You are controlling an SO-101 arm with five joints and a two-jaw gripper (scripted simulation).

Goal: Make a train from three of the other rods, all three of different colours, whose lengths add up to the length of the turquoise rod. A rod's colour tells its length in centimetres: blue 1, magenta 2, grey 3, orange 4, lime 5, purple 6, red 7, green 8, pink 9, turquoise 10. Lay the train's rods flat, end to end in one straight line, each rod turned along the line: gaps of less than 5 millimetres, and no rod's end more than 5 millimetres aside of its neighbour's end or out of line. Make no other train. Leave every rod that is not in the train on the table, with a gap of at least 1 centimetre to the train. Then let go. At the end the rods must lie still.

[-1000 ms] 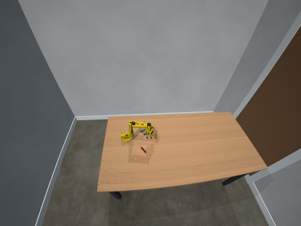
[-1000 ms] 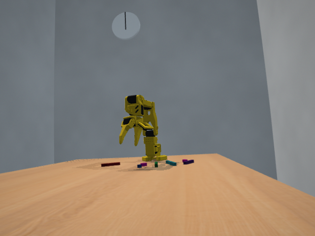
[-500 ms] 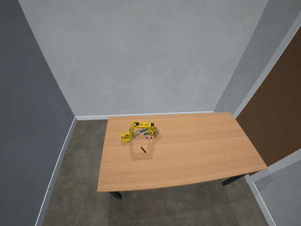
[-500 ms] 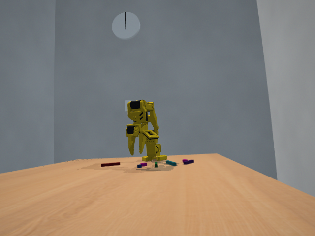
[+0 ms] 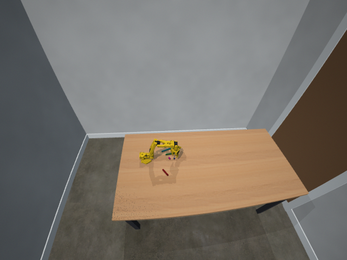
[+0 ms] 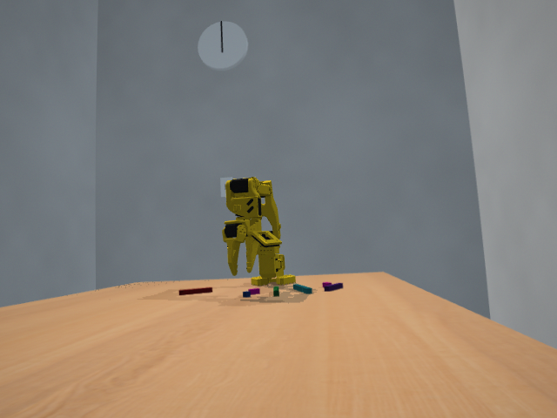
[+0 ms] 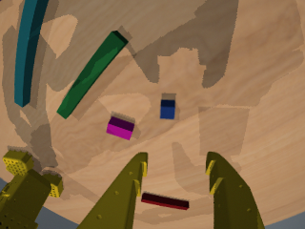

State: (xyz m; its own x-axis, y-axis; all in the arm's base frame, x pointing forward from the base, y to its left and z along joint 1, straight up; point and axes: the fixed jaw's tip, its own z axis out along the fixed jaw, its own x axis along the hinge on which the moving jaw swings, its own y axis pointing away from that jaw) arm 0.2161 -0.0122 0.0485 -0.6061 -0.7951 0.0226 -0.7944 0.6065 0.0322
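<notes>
A plain grey-walled room with a wall clock and wooden table, type unclear.

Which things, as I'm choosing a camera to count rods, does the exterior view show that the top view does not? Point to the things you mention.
Only exterior: a dark purple rod [image 6: 333,286], a second short magenta rod [image 6: 326,284] beside it, and a round pale wall clock [image 6: 222,44].

Only top: black table legs [image 5: 133,224] and a large brown wall panel [image 5: 313,117].

Both: the long red rod [image 5: 165,172] [image 6: 195,291] [image 7: 165,201], turquoise rod [image 5: 166,150] [image 6: 302,288] [image 7: 24,57], green rod [image 5: 168,154] [image 6: 276,291] [image 7: 92,73], small blue rod [image 5: 174,158] [image 6: 246,293] [image 7: 168,112], and one short magenta rod [image 5: 169,158] [image 6: 254,291] [image 7: 120,128].
</notes>
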